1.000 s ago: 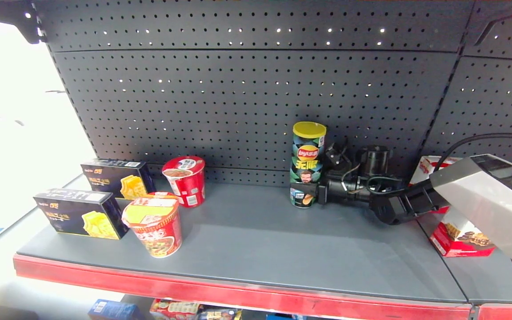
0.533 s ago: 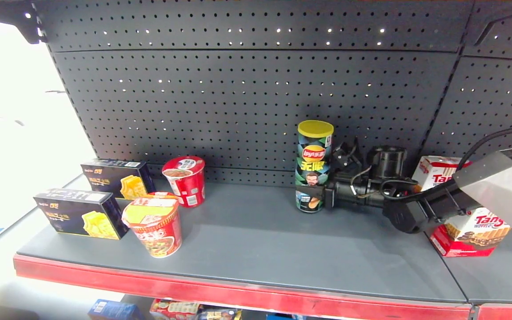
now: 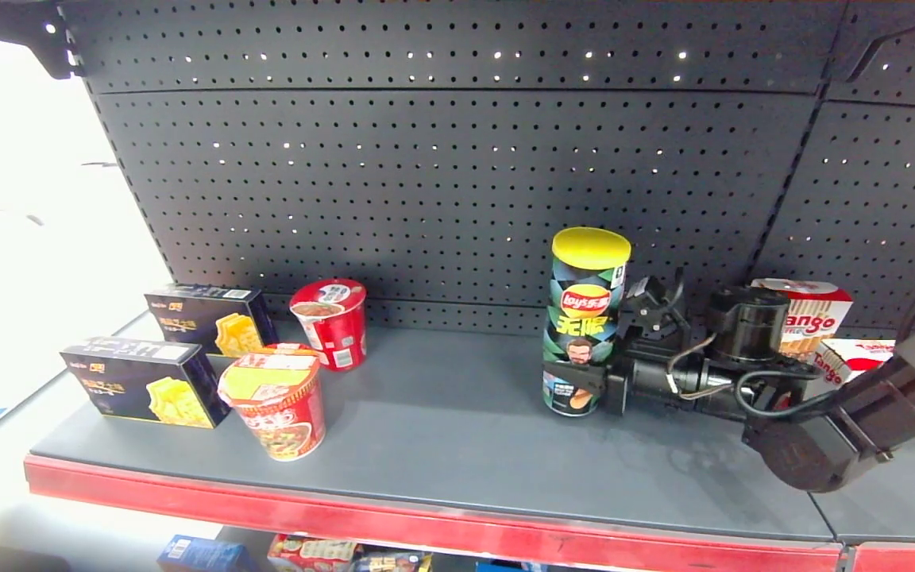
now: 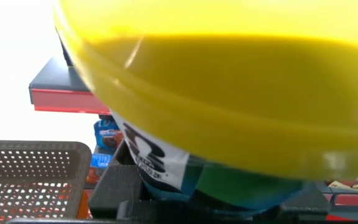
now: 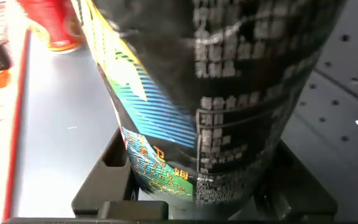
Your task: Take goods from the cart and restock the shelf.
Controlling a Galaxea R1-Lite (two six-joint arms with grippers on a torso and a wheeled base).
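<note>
Right gripper (image 3: 581,383) is closed low on the can (image 3: 588,314), upright at the shelf (image 3: 457,453) beside wafer boxes (image 3: 813,322); release remains. Left gripper (image 4: 213,198) clamps a second can (image 4: 216,93) near the cart (image 4: 30,177), not yet shelved.

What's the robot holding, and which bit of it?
The right gripper grips the chip can low down, near its base. The left gripper holds a second can, by its upper part.
</note>
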